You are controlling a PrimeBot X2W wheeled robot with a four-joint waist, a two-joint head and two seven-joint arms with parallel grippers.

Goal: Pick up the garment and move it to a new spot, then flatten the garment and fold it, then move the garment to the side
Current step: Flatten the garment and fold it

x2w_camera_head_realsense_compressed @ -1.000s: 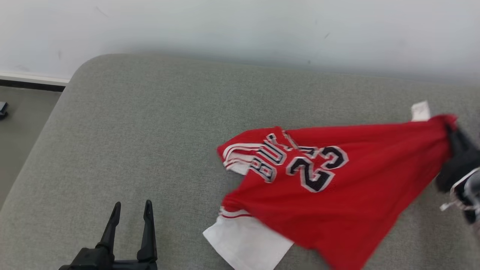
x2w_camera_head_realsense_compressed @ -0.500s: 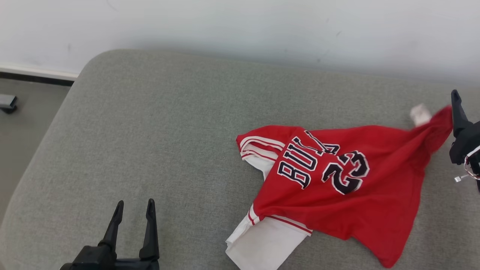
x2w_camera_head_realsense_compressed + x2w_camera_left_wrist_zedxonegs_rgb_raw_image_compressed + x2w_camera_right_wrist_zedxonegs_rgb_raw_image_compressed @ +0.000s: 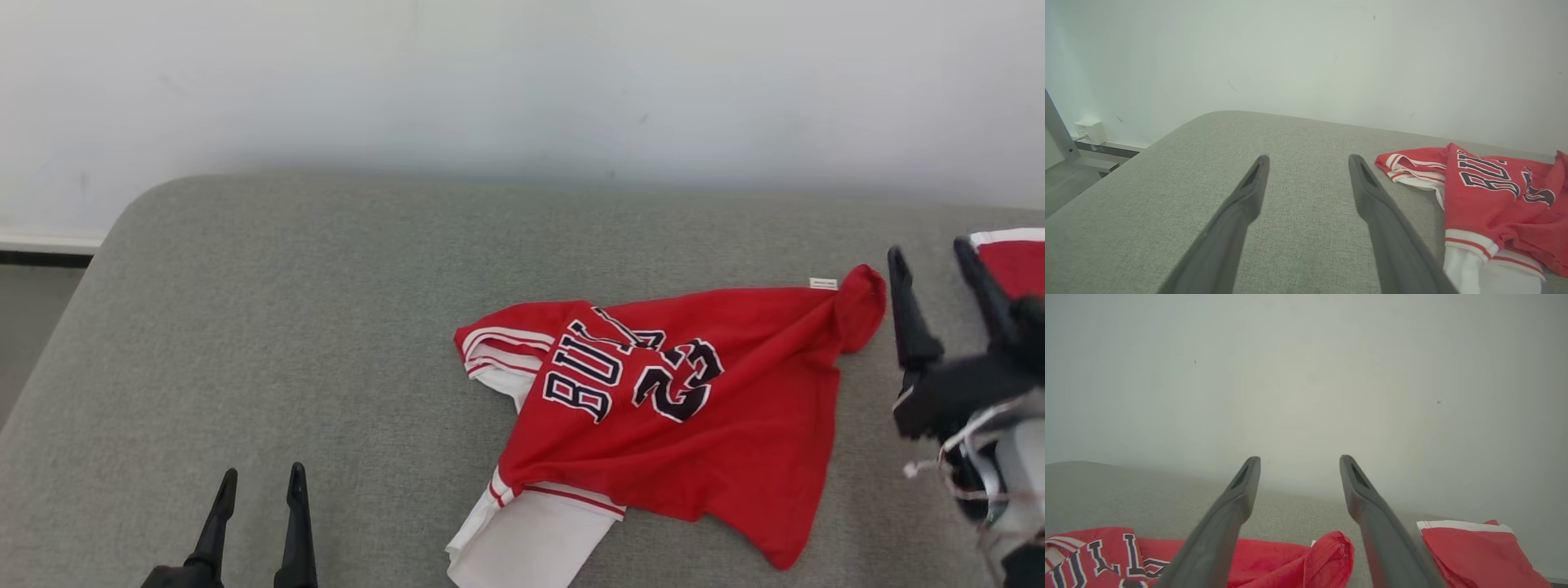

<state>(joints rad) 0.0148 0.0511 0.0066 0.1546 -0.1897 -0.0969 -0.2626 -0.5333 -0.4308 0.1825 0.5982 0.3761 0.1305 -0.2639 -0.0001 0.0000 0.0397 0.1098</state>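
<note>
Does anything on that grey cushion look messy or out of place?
Yes. The red-and-white basketball jersey lies crumpled and skewed on the grey fabric cushion, its lettering tilted and one corner bunched into a knob beside the open right gripper. Nothing looks torn or spilled.

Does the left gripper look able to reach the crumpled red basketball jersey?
Probably yes. The open left gripper is left of the crumpled red basketball jersey, with just bare grey fabric cushion between them.
</note>
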